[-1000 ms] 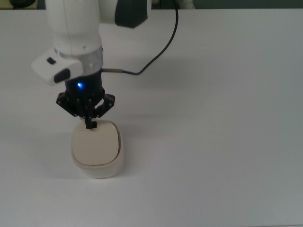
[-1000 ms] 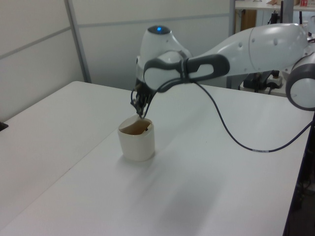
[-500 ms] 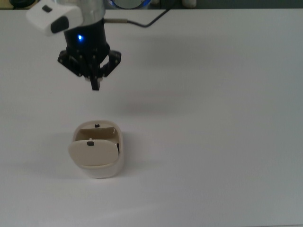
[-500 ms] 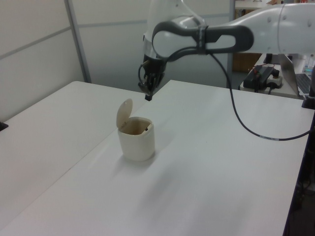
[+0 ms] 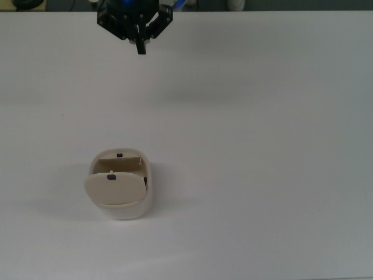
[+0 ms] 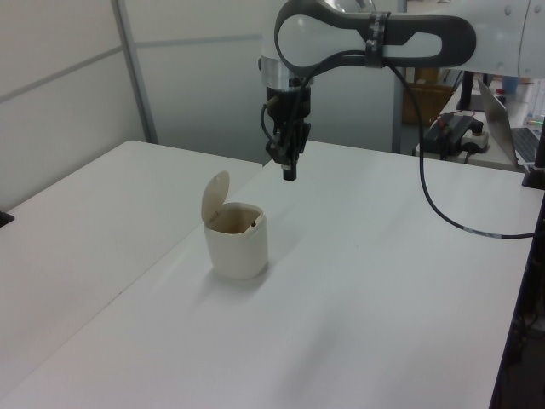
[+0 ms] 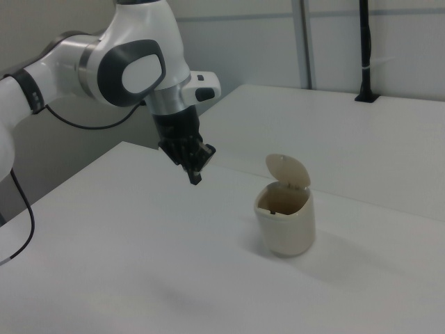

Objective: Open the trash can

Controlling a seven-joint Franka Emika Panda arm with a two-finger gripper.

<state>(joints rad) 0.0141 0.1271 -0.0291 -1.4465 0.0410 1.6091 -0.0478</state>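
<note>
The cream-white trash can (image 5: 120, 192) (image 6: 237, 244) (image 7: 285, 224) stands on the white table with its beige lid (image 6: 215, 197) (image 7: 288, 170) tipped up, so the inside shows. A small black button (image 5: 119, 155) sits on the rim at the far edge in the top view. My gripper (image 5: 140, 49) (image 6: 289, 173) (image 7: 195, 179) hangs in the air well away from the can, near the top edge of the top view. Its black fingers are pressed together and hold nothing.
The white table (image 5: 262, 146) spreads around the can. A black cable (image 6: 434, 204) hangs from the arm over the left view's right side. A seam (image 6: 162, 264) between two tabletops runs past the can in the left view.
A second ago my fingertips were at the lid's edge above the can with the lid partly up. The lid has sprung further up, and my gripper has risen and pulled away from the can.
</note>
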